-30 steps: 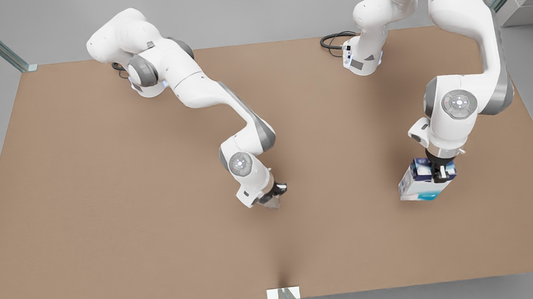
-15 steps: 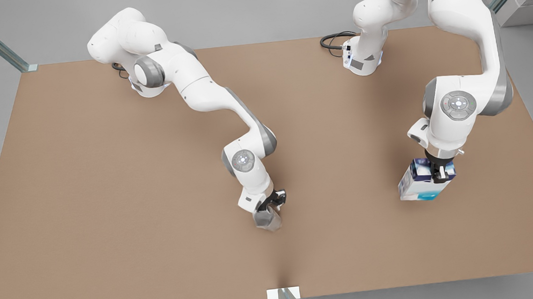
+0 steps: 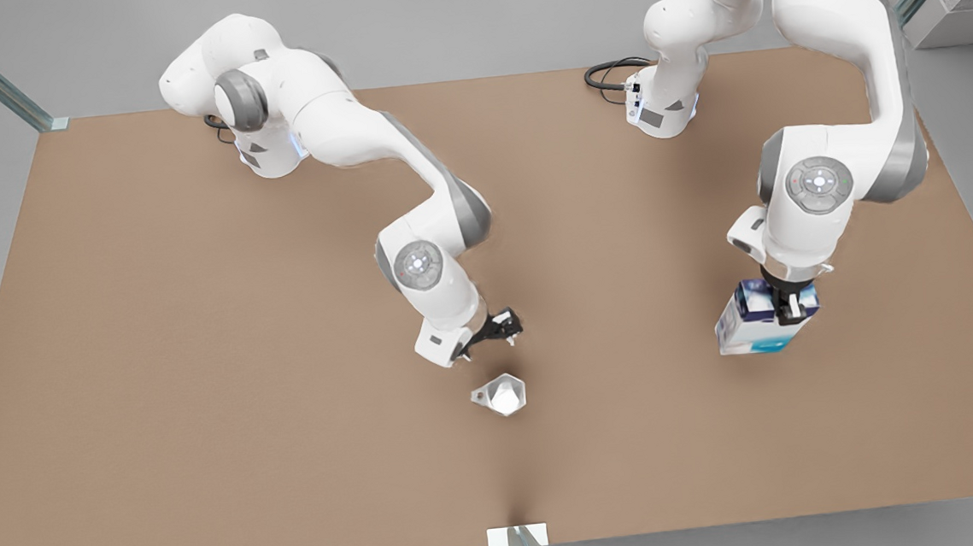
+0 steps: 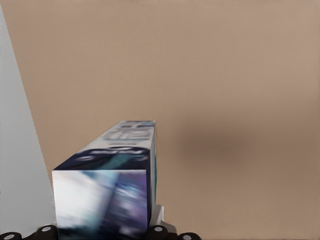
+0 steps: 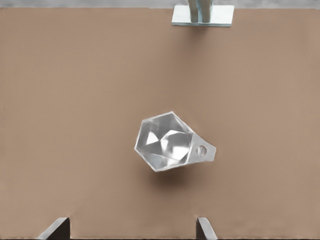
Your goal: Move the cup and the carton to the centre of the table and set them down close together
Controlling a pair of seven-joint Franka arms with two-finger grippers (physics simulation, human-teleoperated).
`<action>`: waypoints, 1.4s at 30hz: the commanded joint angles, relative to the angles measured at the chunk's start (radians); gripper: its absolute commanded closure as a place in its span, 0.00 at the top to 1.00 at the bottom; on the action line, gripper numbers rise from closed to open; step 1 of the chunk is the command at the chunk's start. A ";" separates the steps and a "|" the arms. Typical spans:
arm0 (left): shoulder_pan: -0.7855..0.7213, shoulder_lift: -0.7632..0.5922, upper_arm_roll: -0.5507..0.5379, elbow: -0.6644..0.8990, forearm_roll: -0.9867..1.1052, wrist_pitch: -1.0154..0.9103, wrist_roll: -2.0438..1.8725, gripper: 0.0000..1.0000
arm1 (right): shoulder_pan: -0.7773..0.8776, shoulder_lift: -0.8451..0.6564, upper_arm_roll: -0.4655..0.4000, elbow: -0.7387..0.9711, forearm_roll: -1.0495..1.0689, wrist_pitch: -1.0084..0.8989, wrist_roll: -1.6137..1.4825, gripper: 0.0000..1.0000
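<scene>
The silvery faceted cup stands upright on the brown table near its middle, with its tab handle toward the front view's left. My right gripper hovers open just behind and above the cup, touching nothing. At the front view's right, my left gripper is shut on the top of the white and blue carton. The carton hangs a little above the table and casts a shadow on it.
A white bracket with a glass post sits at the table's near edge, in front of the cup. Both arm bases and a black cable are at the far edge. Bare table lies between cup and carton.
My right gripper opened, let go of the cup and drew up and back; the cup now stands alone. My left gripper carried the carton slightly toward the front view's left.
</scene>
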 commanded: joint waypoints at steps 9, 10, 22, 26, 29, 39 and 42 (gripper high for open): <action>-0.301 0.097 0.001 0.132 -0.004 -0.159 -0.365 0.55 | -0.553 -0.660 0.396 -0.588 -0.643 -0.175 -0.189 1.00; -0.336 0.115 0.003 0.133 -0.002 -0.158 -0.385 0.55 | -0.664 -0.685 0.500 -0.599 -0.654 -0.177 -0.189 1.00; -0.606 0.413 0.009 0.409 -0.168 -0.170 -0.592 0.56 | -0.696 -0.677 0.520 -0.621 -0.654 -0.177 -0.183 1.00; -0.626 0.444 0.014 0.398 -0.160 -0.063 -0.580 0.56 | -0.696 -0.673 0.520 -0.621 -0.654 -0.177 -0.182 1.00; -0.641 0.470 0.014 0.398 -0.169 -0.039 -0.640 0.56 | -0.696 -0.673 0.520 -0.621 -0.654 -0.177 -0.183 1.00; -0.720 0.524 0.072 0.395 -0.178 -0.039 -0.687 0.57 | -0.696 -0.671 0.520 -0.621 -0.654 -0.177 -0.183 1.00; -0.726 0.528 0.074 0.386 -0.177 -0.018 -0.729 0.98 | -0.696 -0.671 0.520 -0.621 -0.654 -0.175 -0.183 1.00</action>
